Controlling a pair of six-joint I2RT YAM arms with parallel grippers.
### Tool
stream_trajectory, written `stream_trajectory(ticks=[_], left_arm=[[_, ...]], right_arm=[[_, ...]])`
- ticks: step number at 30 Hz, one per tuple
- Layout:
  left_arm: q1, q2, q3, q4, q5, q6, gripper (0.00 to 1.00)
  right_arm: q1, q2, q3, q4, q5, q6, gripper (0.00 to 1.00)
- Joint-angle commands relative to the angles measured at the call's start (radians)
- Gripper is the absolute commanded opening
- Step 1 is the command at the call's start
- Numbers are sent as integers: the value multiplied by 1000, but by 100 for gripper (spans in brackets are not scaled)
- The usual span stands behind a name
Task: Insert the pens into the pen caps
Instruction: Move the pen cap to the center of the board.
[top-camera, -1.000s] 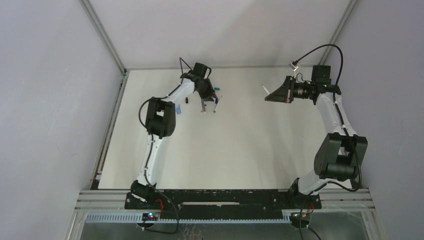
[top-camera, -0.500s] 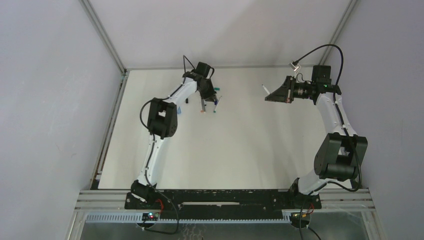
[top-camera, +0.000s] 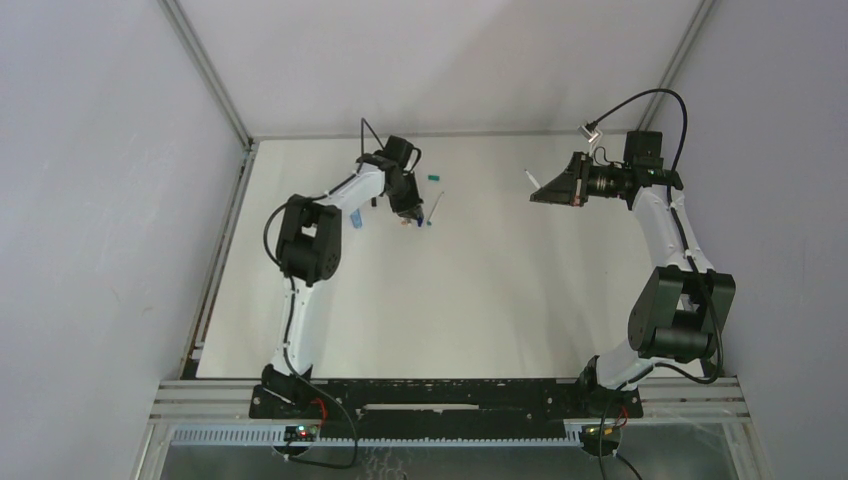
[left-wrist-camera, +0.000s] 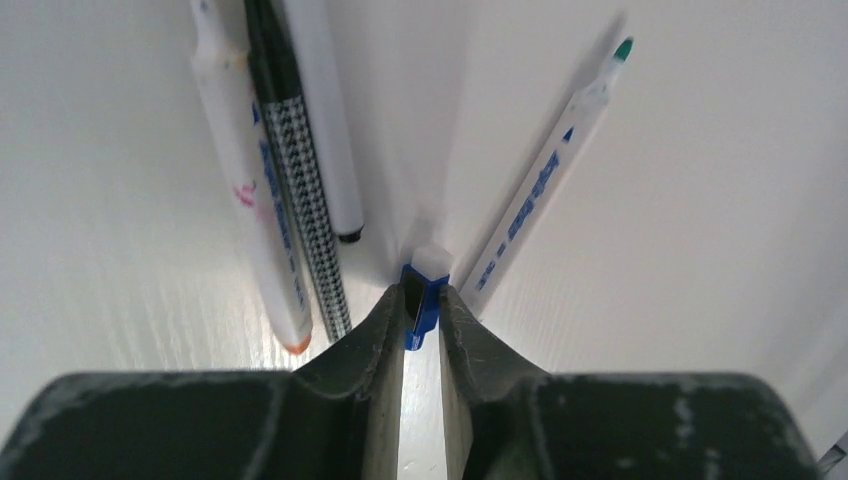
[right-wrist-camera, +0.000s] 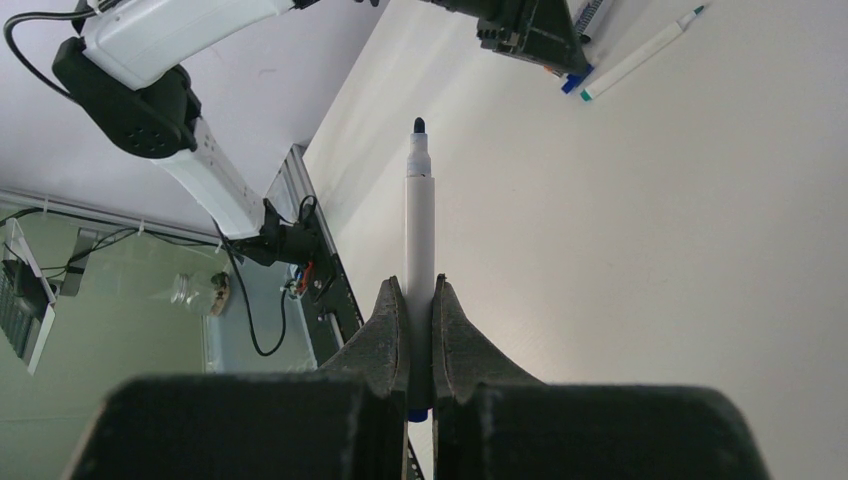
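Note:
My left gripper (top-camera: 405, 207) is down on the table among the pens, its jaws shut on a small blue pen cap (left-wrist-camera: 421, 305) with a white end. Beside it lie a white pen with an orange tip (left-wrist-camera: 250, 190), a black houndstooth pen (left-wrist-camera: 300, 200), a white pen with a black end (left-wrist-camera: 325, 130) and a teal-tipped white pen (left-wrist-camera: 540, 180). My right gripper (top-camera: 540, 193) is raised at the far right, shut on a white pen (right-wrist-camera: 420, 220) whose dark blue tip points away from it. A teal cap (top-camera: 435, 176) lies alone beyond the pens.
A thicker light-blue pen (top-camera: 357, 217) lies in front of the left arm's forearm. A tiny dark cap (top-camera: 374, 203) sits near it. Grey walls close in the table (top-camera: 480, 300) at the back and on both sides.
My left gripper has moved nearer and slightly left, low over the pen cluster, leaving the teal cap uncovered behind it. The right arm and its pen have not moved.

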Motion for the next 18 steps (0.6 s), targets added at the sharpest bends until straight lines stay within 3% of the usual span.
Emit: stream_trajectory(ticks=[1,10,18], left_arm=[[-10,-100,-116,11,10,47,22],[-34,-287,-398,34,-38,82,22],[-90,-451,-579,-6,-219,114,23]], right_arm=[[-2,-53,-6,13,-18,4,0],[6,-52,-8,13,-16,2,0],[34,-50,-10,11,-5,-3,0]])
